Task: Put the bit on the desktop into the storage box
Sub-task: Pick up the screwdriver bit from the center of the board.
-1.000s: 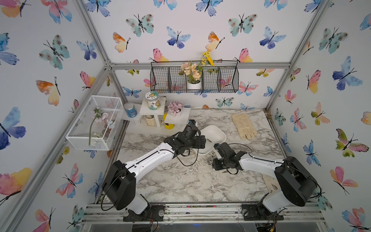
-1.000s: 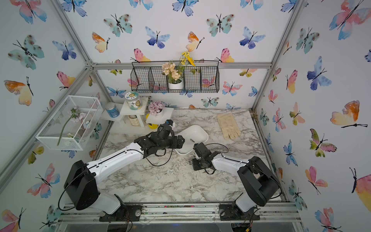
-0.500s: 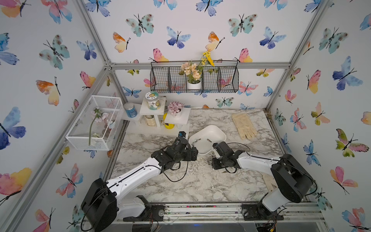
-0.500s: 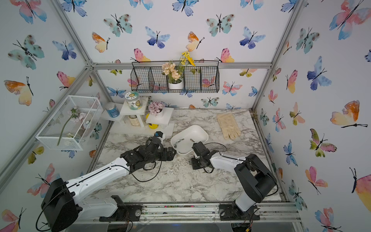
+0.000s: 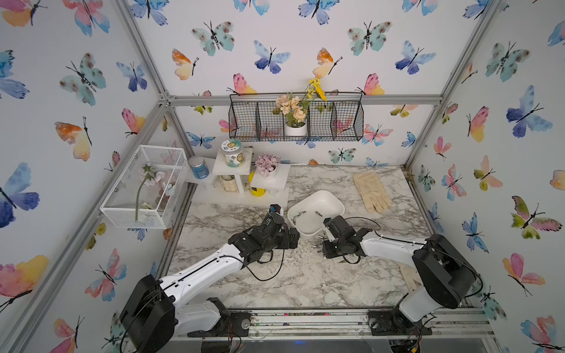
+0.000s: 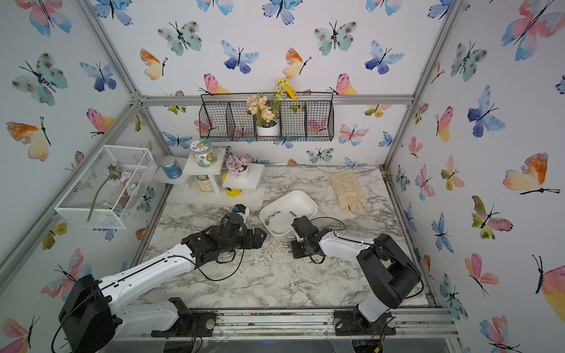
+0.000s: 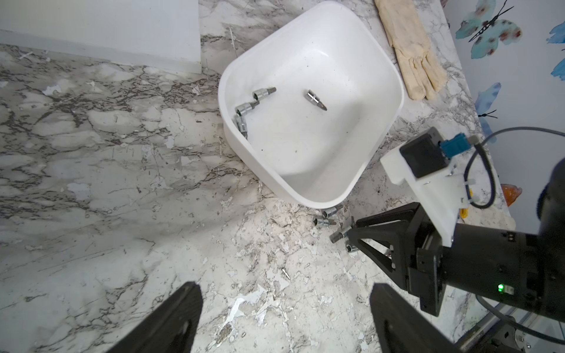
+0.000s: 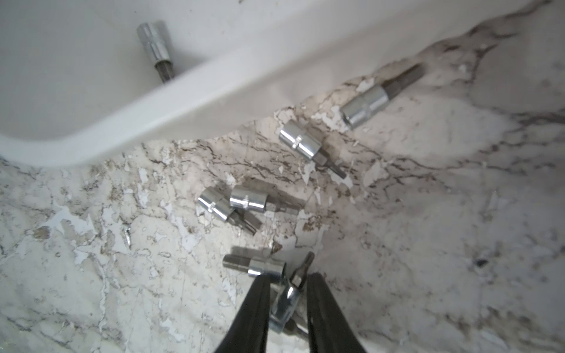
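Since 1 second ago, the left gripper point(image 7: 284, 290) has been drawn back from above the storage box point(image 5: 324, 198) to a spot beside the box's left side, while the right gripper point(image 8: 289, 276) has been kept low at the box's near side. The left gripper's fingers are spread wide with nothing between them. The right gripper's fingers are drawn in on either side of 1 bit point(image 8: 287, 301), which is pinched between them, its tip angled out past the fingertips. Whether that bit is raised off the desktop point(image 5: 305, 275) cannot be told. In the right wrist view, 5 loose bits point(image 8: 302, 145) are seen on the marble between the gripper and the box wall, 2 of them crossed. In the left wrist view, 4 stored bits point(image 7: 316, 99) are seen inside the box, 3 clustered by 1 wall. A beige glove point(image 5: 371, 192) is laid flat beyond the box.
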Robot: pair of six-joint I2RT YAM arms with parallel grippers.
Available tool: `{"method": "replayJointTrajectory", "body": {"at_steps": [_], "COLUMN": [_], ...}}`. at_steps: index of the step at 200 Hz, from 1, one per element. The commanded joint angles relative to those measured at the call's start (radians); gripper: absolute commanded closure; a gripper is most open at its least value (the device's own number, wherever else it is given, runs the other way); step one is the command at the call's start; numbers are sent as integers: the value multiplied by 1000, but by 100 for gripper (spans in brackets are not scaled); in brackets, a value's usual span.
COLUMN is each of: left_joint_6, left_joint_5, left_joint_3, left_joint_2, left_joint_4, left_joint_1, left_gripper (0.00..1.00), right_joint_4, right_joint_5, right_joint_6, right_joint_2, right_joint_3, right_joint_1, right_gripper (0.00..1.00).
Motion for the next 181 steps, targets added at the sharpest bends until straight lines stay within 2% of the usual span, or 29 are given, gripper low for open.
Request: {"method": "replayJointTrajectory", "body": {"at_steps": [1,181], "left_joint_6": [-6,-18], "left_joint_5": [4,3], "left_joint_3": [-7,-31], "left_joint_2": [-17,-30], "left_joint_4": [6,14], "left_joint_1": [-3,-3], "left_gripper": [9,8], "right_joint_4": [-48,-76], "right_joint_5": [44,82], "right_joint_6": [-7,-2], "right_joint_2": [-17,-22], "right_joint_3": [-4,-14], "right_joint_1": [4,4], "right_gripper": [74,74]}}
